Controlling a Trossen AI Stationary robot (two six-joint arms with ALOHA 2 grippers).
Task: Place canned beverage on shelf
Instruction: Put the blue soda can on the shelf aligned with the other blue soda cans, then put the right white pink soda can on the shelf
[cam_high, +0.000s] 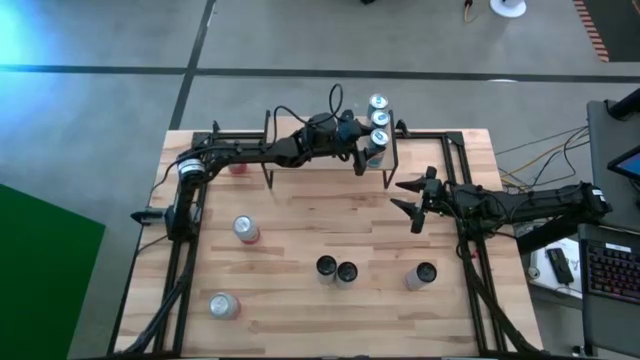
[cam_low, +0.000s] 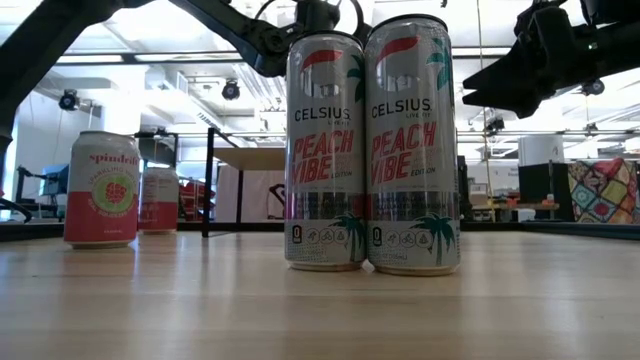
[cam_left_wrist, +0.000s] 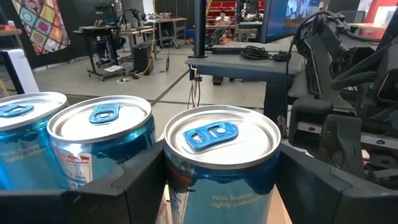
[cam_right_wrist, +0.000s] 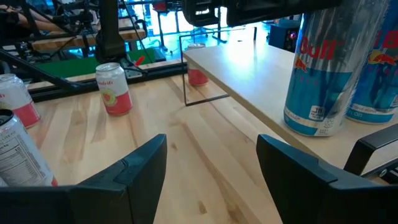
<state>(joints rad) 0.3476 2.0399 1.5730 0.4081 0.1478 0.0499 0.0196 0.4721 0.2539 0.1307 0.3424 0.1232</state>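
The shelf (cam_high: 320, 160) stands at the table's far side, its light wood top (cam_right_wrist: 249, 68) on thin black legs. Three blue cans stand in a row at its right end. My left gripper (cam_high: 372, 155) reaches level along the shelf from the left and is shut on the nearest one (cam_left_wrist: 221, 162). The other two (cam_left_wrist: 99, 143) stand just beyond it. The near can's base (cam_right_wrist: 311, 127) rests on the shelf top. My right gripper (cam_high: 413, 200) waits open off the shelf's right end, nothing between its fingers (cam_right_wrist: 211, 155). My left gripper pinches the nearest blue can's upper wall (cam_left_wrist: 180, 180) just below the rim, one finger on each side. The fingers (cam_left_wrist: 134, 180) come level from the table's left. The can stands upright with its base on the shelf top.
On the table nearer me two tall Celsius cans (cam_high: 337, 270) stand side by side, with another can (cam_high: 422, 274) to their right. Two pink cans (cam_high: 245, 230) (cam_high: 225, 305) stand at the left, and one more (cam_high: 237, 168) to the left of the shelf. Bare wood lies between them.
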